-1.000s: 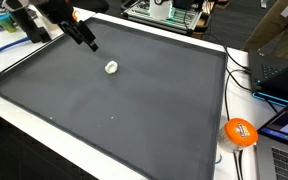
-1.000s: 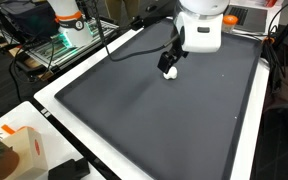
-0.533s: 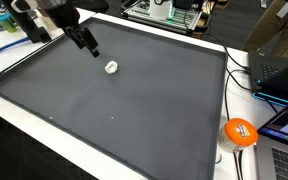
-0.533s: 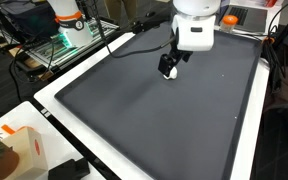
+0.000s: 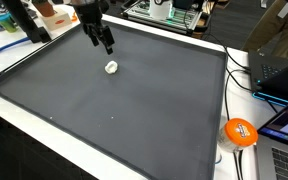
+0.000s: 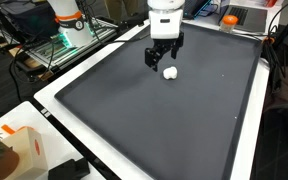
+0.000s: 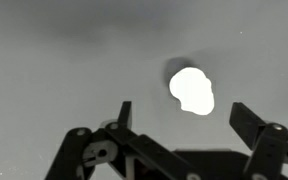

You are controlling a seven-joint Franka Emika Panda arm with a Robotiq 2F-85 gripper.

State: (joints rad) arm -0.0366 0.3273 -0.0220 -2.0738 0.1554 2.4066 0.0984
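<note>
A small white object (image 5: pixel 111 68) lies on the dark grey mat (image 5: pixel 134 110); it also shows in an exterior view (image 6: pixel 170 72) and in the wrist view (image 7: pixel 192 90). My gripper (image 5: pixel 105 43) hangs open and empty above the mat, a little to the side of the white object, as an exterior view (image 6: pixel 161 56) also shows. In the wrist view the gripper (image 7: pixel 184 115) has its two fingers spread wide, and the white object lies on the mat just beyond the gap between them, not touched.
The mat (image 6: pixel 154 110) sits on a white-edged table (image 5: pixel 44 130). An orange-lidded jar (image 5: pixel 240 132) and laptops (image 5: pixel 284 70) lie past one edge. A rack with cables (image 6: pixel 54 45) and an orange-marked box (image 6: pixel 19 148) stand beyond other edges.
My gripper has moved a little sideways and down, and now hovers open close to the white object. The white object has not moved.
</note>
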